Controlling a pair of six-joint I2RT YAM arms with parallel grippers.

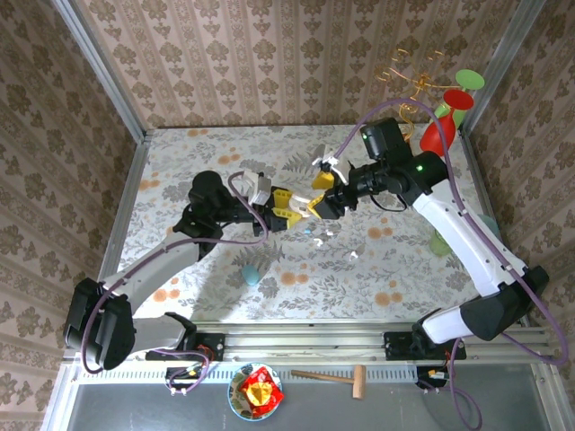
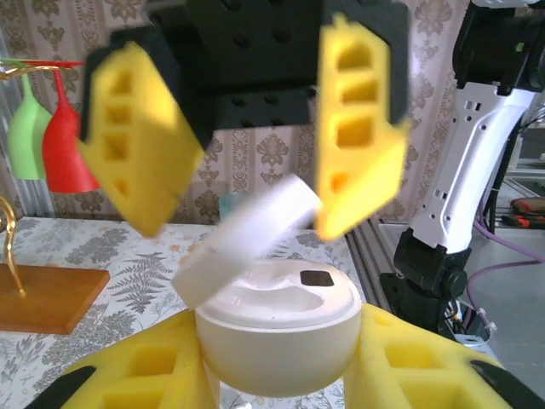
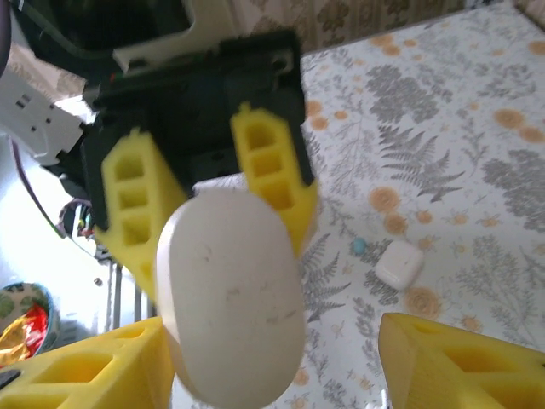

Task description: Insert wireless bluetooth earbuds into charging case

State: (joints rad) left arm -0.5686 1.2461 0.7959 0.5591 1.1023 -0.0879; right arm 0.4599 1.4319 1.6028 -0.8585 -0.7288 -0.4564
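On a tabletop covered in a fern-and-flower print cloth and closed in by walls of brown damask wallpaper, two robot arms meet over the middle of the surface. A wooden stand at the far right corner carries a red wine glass and a green wine glass. A bowl of wrapped snacks and a small wooden mallet lie below the metal rail at the near edge.

The left pincer is clamped on the rounded lower shell of a white charging case, holding it off the cloth. The case's lid stands tilted up. The right pincer faces it from the other side, its yellow fingers spread apart with the lid between them, one fingertip just beside the lid's raised end.

The earbuds lie loose on the cloth, near both pincers on the side towards the arm bases and apart from the held case. They show as tiny white flecks, too small to make out in any detail.

A pale blue pebble-shaped case rests nearer the left arm, and a second white case sits on the cloth beside a tiny blue speck.
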